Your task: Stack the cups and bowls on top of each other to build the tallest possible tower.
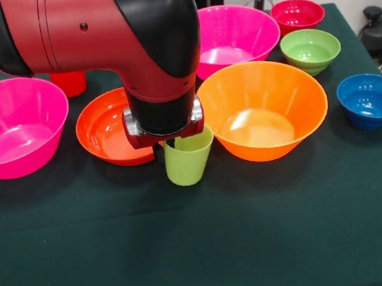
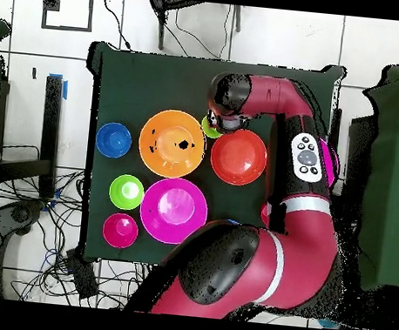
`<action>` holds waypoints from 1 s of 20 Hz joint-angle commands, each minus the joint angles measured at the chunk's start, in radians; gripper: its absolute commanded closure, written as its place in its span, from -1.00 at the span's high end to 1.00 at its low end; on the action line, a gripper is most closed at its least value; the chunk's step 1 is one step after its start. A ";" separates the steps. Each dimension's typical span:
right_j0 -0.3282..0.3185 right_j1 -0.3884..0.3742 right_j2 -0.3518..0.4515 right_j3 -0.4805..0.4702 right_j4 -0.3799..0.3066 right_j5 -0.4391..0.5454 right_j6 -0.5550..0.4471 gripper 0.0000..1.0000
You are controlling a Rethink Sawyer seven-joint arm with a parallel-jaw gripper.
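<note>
My gripper point(image 1: 165, 149) hangs under the red and black wrist, shut on the left wall of the lime green cup point(image 1: 188, 159), which is upright, slightly tilted, at the table's middle. The cup sits between the medium red-orange bowl point(image 1: 106, 129) and the big orange bowl point(image 1: 263, 109); in the overhead view the cup point(image 2: 209, 127) peeks out beside the wrist. The red cup point(image 1: 68, 82) stands behind, partly hidden by the arm. All bowls stand singly; none is stacked. The light blue bowl is hidden.
One big pink bowl point(image 1: 11, 127) is at the left, another point(image 1: 234, 36) at the back. The small magenta-red bowl point(image 1: 297, 15), green bowl point(image 1: 311, 50) and dark blue bowl point(image 1: 372, 98) stand along the right. The dark green cloth point(image 1: 204, 253) covers the near table.
</note>
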 commanded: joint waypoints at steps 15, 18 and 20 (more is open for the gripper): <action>-0.021 0.071 0.011 0.045 -0.054 -0.064 -0.211 -1.00; -0.018 0.073 0.009 0.033 -0.057 -0.061 -0.212 -1.00; -0.016 0.069 0.008 0.035 -0.057 -0.060 -0.208 -1.00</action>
